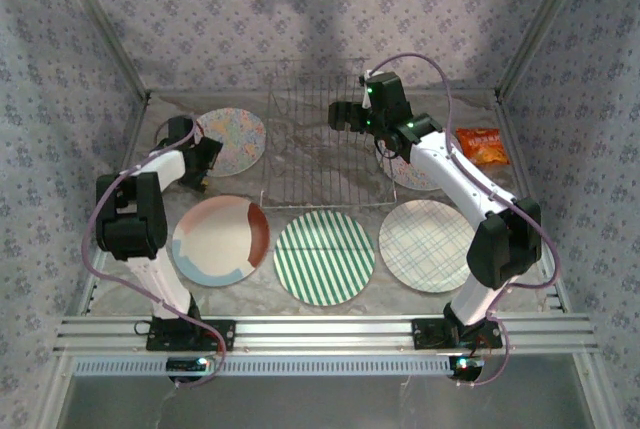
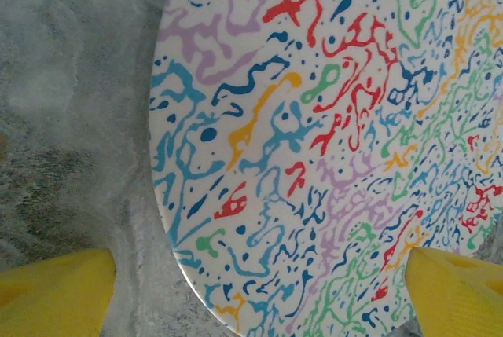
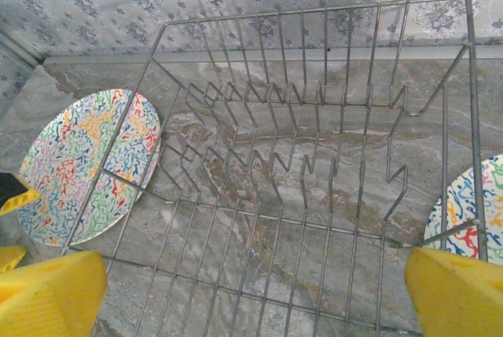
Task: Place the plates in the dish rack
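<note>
The empty wire dish rack (image 1: pixel 318 139) stands at the back centre. One floral plate (image 1: pixel 234 141) lies flat to its left. My left gripper (image 1: pixel 203 163) is low at that plate's near-left edge and open, with the plate rim (image 2: pixel 185 266) between its yellow fingers (image 2: pixel 55 294). The second floral plate (image 1: pixel 412 173) lies right of the rack, partly under my right arm. My right gripper (image 1: pixel 343 117) hovers open over the rack (image 3: pixel 314 180), holding nothing. Along the front lie the cream, rust and blue plate (image 1: pixel 222 240), the green striped plate (image 1: pixel 324 258) and the plaid plate (image 1: pixel 432 245).
An orange snack packet (image 1: pixel 482 146) lies at the back right by the wall. Patterned walls close in the back and both sides. A metal rail (image 1: pixel 320 331) runs along the near edge at the arm bases.
</note>
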